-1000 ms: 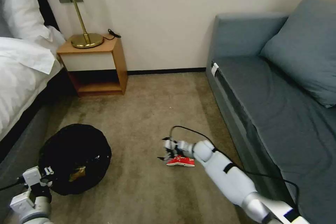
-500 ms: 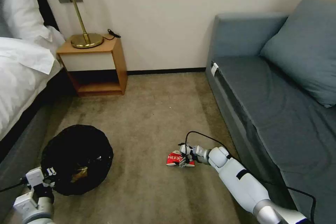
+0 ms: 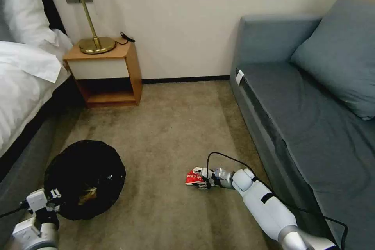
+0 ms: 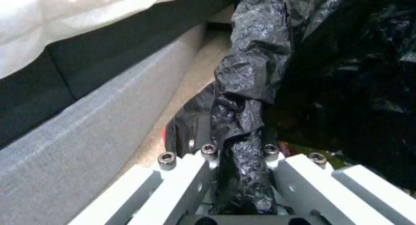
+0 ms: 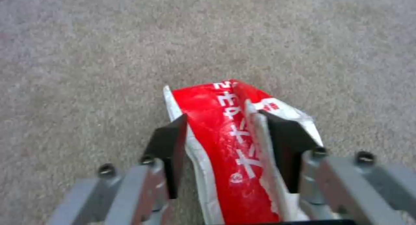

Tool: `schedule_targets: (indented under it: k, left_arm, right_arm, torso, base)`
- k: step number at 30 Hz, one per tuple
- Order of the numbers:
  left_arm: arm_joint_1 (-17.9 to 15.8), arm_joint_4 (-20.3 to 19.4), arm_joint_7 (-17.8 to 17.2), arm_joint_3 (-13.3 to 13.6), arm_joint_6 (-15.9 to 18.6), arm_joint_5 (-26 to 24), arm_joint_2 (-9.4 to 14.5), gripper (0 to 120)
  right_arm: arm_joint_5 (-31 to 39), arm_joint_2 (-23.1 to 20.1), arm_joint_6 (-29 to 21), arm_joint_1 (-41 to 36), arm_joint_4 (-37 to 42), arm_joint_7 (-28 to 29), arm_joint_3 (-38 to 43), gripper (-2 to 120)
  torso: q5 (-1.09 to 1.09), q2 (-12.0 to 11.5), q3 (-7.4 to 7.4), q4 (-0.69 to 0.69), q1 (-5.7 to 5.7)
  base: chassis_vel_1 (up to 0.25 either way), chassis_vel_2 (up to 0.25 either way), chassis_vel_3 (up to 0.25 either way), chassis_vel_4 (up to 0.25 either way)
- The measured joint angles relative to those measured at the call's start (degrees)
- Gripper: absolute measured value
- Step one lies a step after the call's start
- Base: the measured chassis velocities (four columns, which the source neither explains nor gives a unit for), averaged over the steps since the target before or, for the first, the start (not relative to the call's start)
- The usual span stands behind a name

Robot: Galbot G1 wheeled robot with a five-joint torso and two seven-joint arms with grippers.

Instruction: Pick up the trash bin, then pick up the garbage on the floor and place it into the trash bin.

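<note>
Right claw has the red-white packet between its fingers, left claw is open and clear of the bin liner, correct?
Not quite. The left claw is shut on the trash bin's black liner, as the left wrist view shows. The right claw does have the red-white packet between its fingers.

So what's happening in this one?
A two-armed robot is clearing litter from a bedroom carpet. Its right gripper is low by the sofa, fingers on either side of a red-white packet and pressing its edges. The left gripper is clamped on the black bag lining the trash bin beside the bed. A yellowish wrapper lies inside the bin.
</note>
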Motion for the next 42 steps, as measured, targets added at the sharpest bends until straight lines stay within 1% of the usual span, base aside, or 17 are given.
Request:
schedule_targets:
  k: [1,2,4,5,9,11,12,22,26,29,31,33,35,38,40,41,42]
  left_arm:
    - [0.0,-0.1,0.0,0.0,0.0,0.0,0.0,3]
    - [0.3,-0.7,0.0,0.0,0.1,0.1,-0.1,3]
    - [0.6,-1.4,0.1,0.0,0.2,0.1,-0.2,3]
    - [0.6,-1.4,0.1,0.0,0.2,0.1,-0.2,3]
    - [0.9,-1.7,0.1,0.0,0.2,0.2,-0.5,3]
    - [1.0,-1.8,0.1,0.0,0.2,0.2,-0.6,3]
    - [1.2,-1.9,0.1,-0.1,0.2,0.2,-0.6,3]
    - [1.6,-2.3,0.1,-0.3,0.2,0.1,-0.7,3]
    - [1.7,-2.5,0.1,-0.3,0.2,0.1,-0.7,3]
    - [1.7,-2.8,0.1,-0.2,0.3,0.1,-0.5,3]
    - [1.7,-2.9,0.1,-0.1,0.4,0.1,-0.5,3]
    - [1.7,-3.2,0.1,0.0,0.5,0.2,-0.5,3]
    - [1.7,-3.3,0.1,0.0,0.6,0.3,-0.5,3]
    - [1.7,-3.4,0.1,0.1,0.6,0.5,-0.5,3]
    - [1.6,-3.4,0.1,0.2,0.6,0.5,-0.5,3]
    - [1.5,-3.4,0.1,0.2,0.6,0.5,-0.5,3]
    - [1.4,-3.4,0.1,0.2,0.7,0.5,-0.5,3]
  right_arm:
    - [0.0,0.0,0.0,0.0,0.0,0.1,0.0,41]
    - [0.0,0.1,0.2,0.0,-0.1,0.4,0.2,34]
    - [0.0,0.3,0.4,0.0,-0.3,0.6,0.3,26]
    - [0.0,0.3,0.4,0.0,-0.3,0.6,0.3,26]
    - [0.0,0.5,0.7,0.3,-0.7,0.9,0.4,8]
    - [0.0,0.5,0.7,0.3,-0.7,0.9,0.4,6]
    - [0.0,0.5,0.7,0.5,-0.8,0.9,0.3,0]
    - [0.7,0.6,1.6,1.4,-0.7,1.3,0.1,0]
    - [5.6,1.0,3.2,1.7,0.8,0.6,-0.1,0]
    - [12.2,1.7,4.2,1.7,3.8,-0.9,-1.1,0]
    - [13.7,2.1,4.6,1.7,4.5,-1.4,-1.2,0]
    - [17.7,3.3,5.7,1.9,5.4,-3.6,-1.2,0]
    - [20.0,4.0,6.0,1.9,6.2,-4.8,-1.4,0]
    - [28.9,5.1,5.4,1.2,11.8,-5.3,-4.9,0]
    - [30.0,5.1,5.1,1.1,12.9,-5.0,-5.6,0]
    - [34.2,5.1,4.0,0.6,16.9,-3.9,-7.8,0]
    - [36.2,5.1,3.1,0.3,18.9,-3.4,-8.8,0]
  torso:
    - [0.00,0.0,0.00,0.00,0.00]
    - [0.01,0.0,0.00,0.00,0.00]
    - [0.01,0.0,0.00,0.00,0.00]
    - [0.01,0.0,0.00,0.00,0.00]
    - [0.01,0.0,0.00,0.00,0.00]
    - [0.01,0.0,0.00,0.00,0.00]
    - [0.01,0.0,0.00,0.00,0.00]
    - [0.01,0.0,0.00,-0.01,0.00]
    - [0.00,0.0,0.00,0.00,0.00]
    - [0.00,0.0,0.00,-0.01,0.00]
    - [0.00,0.0,0.00,0.00,0.00]
    - [0.00,0.0,0.00,0.00,0.00]
    - [0.00,0.0,0.00,0.00,0.00]
    - [0.00,0.0,0.00,0.00,0.00]
    - [0.00,0.0,0.00,0.00,0.00]
    - [-0.01,0.0,0.00,0.00,0.00]
    - [0.00,0.0,0.00,0.01,0.00]
  base:
    - [0.000,0.000,0.000,0.000]
    - [0.000,0.000,0.000,0.000]
    - [0.000,0.000,0.000,0.000]
    - [0.000,0.000,0.000,0.000]
    - [0.000,0.000,0.000,0.000]
    - [0.000,0.000,0.000,0.000]
    - [0.000,0.000,0.000,0.000]
    - [0.000,0.000,0.000,0.000]
    - [0.000,0.000,0.000,0.000]
    - [0.000,0.000,0.000,0.000]
    - [0.000,0.000,0.000,0.000]
    - [0.000,0.000,0.000,0.000]
    - [0.000,0.000,0.000,0.000]
    - [0.000,0.000,0.000,0.000]
    - [0.000,0.000,0.000,0.000]
    - [0.000,0.000,0.000,0.000]
    - [0.000,0.000,0.000,0.000]
